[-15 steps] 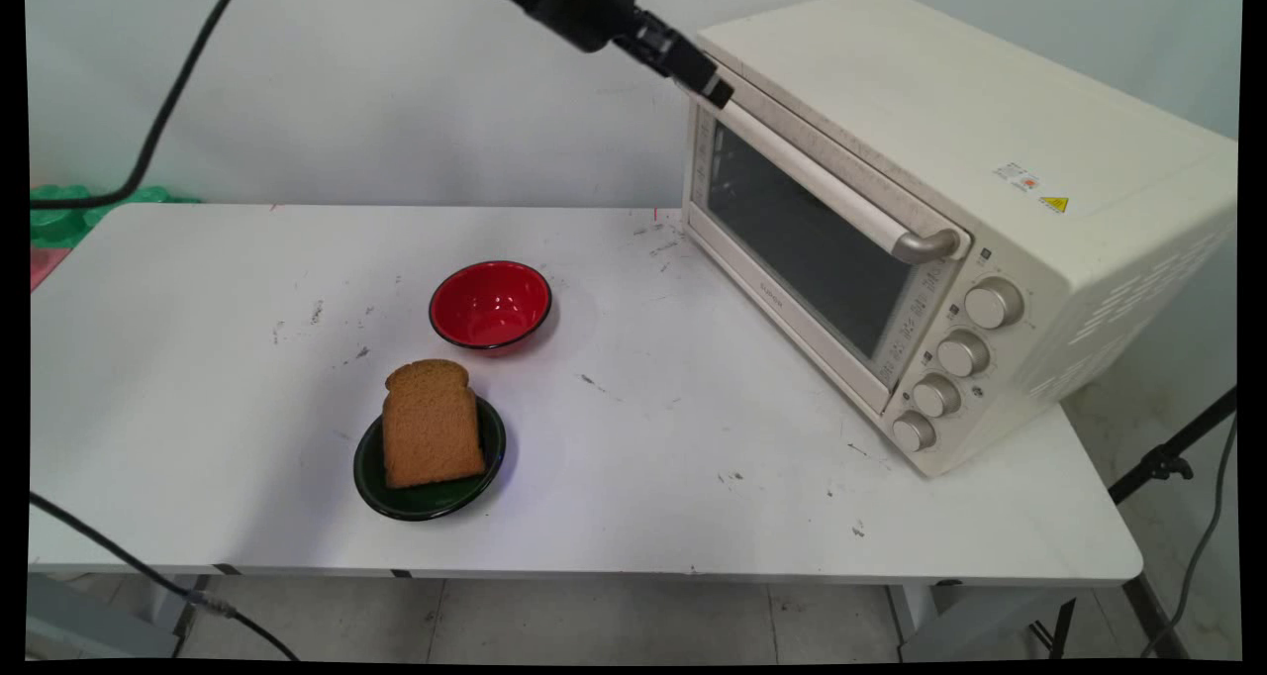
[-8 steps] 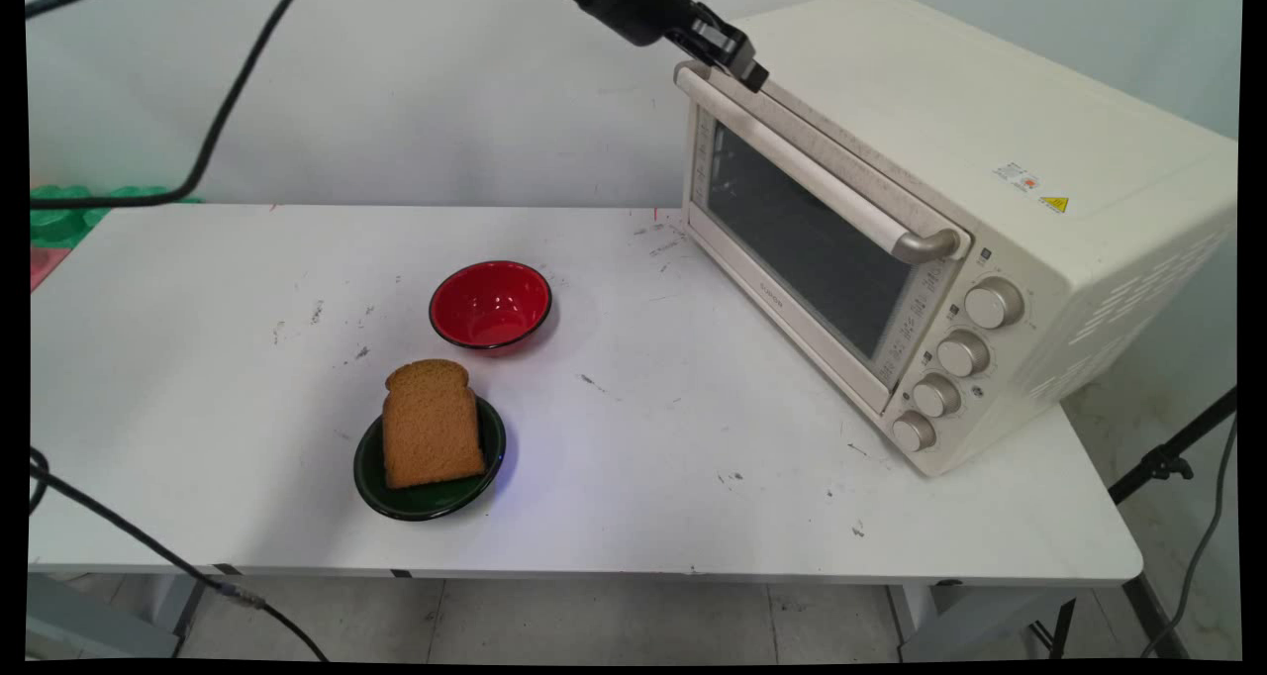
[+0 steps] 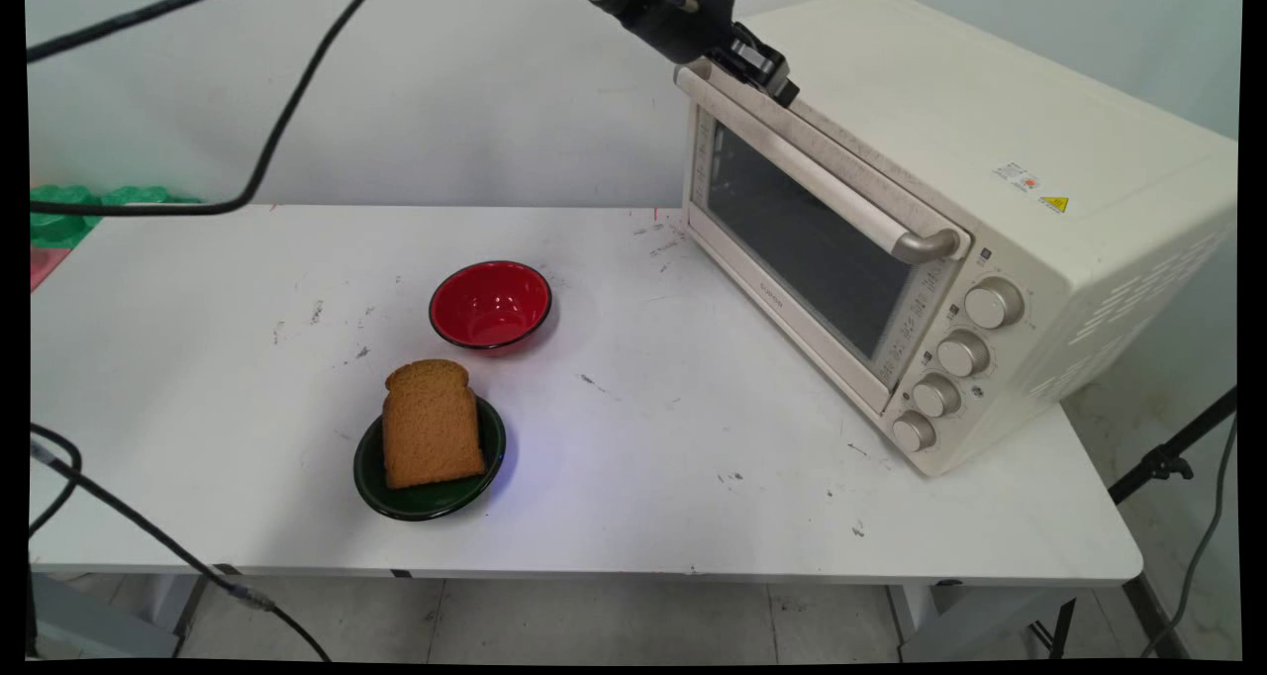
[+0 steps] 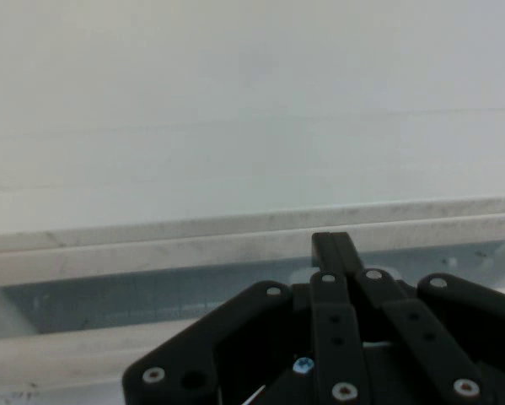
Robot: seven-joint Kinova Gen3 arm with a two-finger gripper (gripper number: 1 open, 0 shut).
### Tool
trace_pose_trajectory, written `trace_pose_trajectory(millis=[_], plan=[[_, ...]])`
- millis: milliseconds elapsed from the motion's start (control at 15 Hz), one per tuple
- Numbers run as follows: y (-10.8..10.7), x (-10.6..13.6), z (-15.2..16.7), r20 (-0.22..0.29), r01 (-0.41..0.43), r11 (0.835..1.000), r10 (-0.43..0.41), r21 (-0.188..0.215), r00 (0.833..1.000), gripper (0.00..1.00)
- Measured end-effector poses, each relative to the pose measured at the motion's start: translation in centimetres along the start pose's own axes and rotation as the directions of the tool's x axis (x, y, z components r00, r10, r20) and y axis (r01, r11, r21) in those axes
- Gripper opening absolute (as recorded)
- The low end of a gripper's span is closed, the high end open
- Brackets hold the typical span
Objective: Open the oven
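Gripper at the oven's top front edge

Gripper point(image 3: 777, 76) sits against the upper front edge of the cream toaster oven point(image 3: 990, 160), just above the far end of its door handle point(image 3: 822, 185); its fingers look pressed together, holding nothing. Well below it on the table point(image 3: 693, 517) are a red bowl point(image 3: 490, 304) and bread point(image 3: 431, 423) on a green plate point(image 3: 426, 497).

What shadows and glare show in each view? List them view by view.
Main view: soft, even light; the red bowl and the green plate cast only faint shadows on the table; the oven door's glass carries a dull reflection, no hard glare. Hand view: the oven's pale edge is flatly lit, and the gripper stands dark against it.
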Motion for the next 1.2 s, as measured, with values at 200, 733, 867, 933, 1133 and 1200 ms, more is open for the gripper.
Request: trace_pose_trajectory(millis=[200,733,867,933,1133,1200], plan=[[0.1,0.0,1.2,0.012,-0.006,1.0,0.006,0.002,1.0,0.0],[0.3,-0.5,3.5,0.048,-0.015,1.0,0.015,0.004,0.999,0.0],[0.4,-0.6,3.9,0.055,-0.017,1.0,0.017,0.006,0.998,0.0],[0.4,-0.6,4.2,0.059,-0.018,1.0,0.017,0.006,0.998,0.0],[0.5,-0.8,4.6,0.07,-0.018,1.0,0.017,0.007,0.997,0.0],[0.6,-0.9,4.8,0.073,-0.018,1.0,0.017,0.006,0.997,0.0]])
